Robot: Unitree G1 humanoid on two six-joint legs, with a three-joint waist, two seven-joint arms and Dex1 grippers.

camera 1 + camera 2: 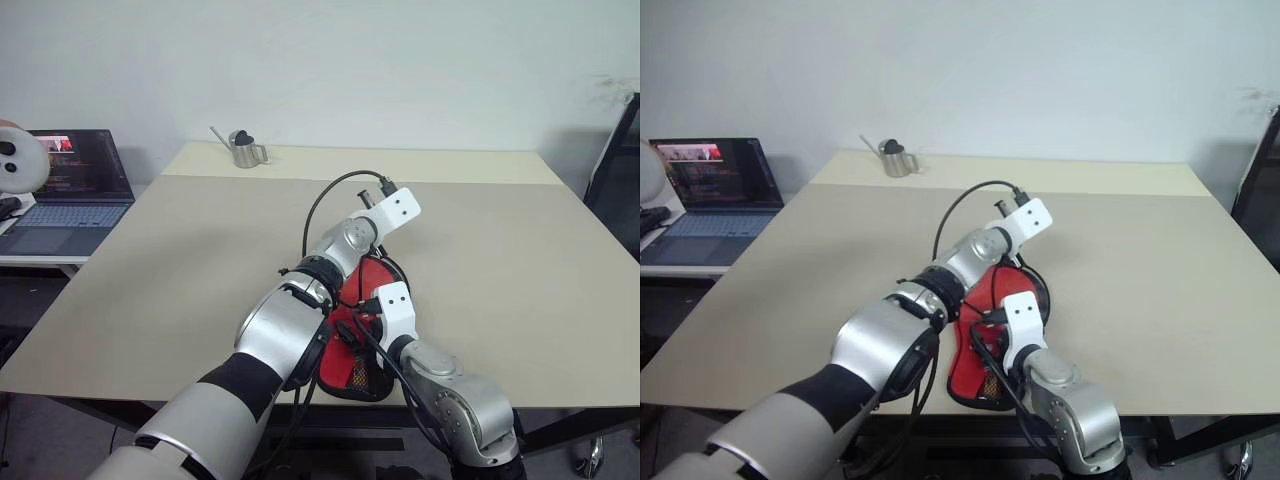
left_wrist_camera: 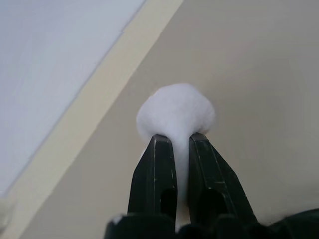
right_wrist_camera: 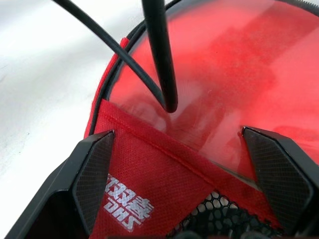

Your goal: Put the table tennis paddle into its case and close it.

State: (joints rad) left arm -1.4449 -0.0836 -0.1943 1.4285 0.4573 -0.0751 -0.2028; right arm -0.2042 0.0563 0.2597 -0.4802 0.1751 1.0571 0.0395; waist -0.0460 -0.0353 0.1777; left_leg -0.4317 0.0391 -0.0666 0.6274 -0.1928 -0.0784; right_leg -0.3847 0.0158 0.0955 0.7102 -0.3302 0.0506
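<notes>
The left hand (image 2: 182,144) has its two black fingers (image 2: 154,174) pressed together on a small white fluffy tuft (image 2: 175,112) that bulges out past their tips; what the tuft belongs to cannot be told. Beneath and beyond that hand lies the bare beige bench (image 1: 520,270), with a paler strip along its far edge. The right hand (image 3: 182,149) is spread wide, its fingers (image 3: 94,174) well apart and holding nothing, hovering close over the case (image 3: 149,169). Between those fingers shows red fabric with white lettering, a patch of black mesh nearer the wrist, and past the fabric's edge a smooth red surface bordered in black; whether that surface is the table tennis paddle or the lining of the case cannot be told. Two black cables (image 3: 159,55) cross in front of it. From the head, the case (image 1: 350,365) lies on the bench near its front edge, directly under both forearms, with the left arm reaching across above it. Well beyond the hands, near the far edge of the bench, stands a small metal watering can (image 1: 244,148). Off to the left of the bench, an open laptop (image 1: 70,195) sits on a separate surface.
</notes>
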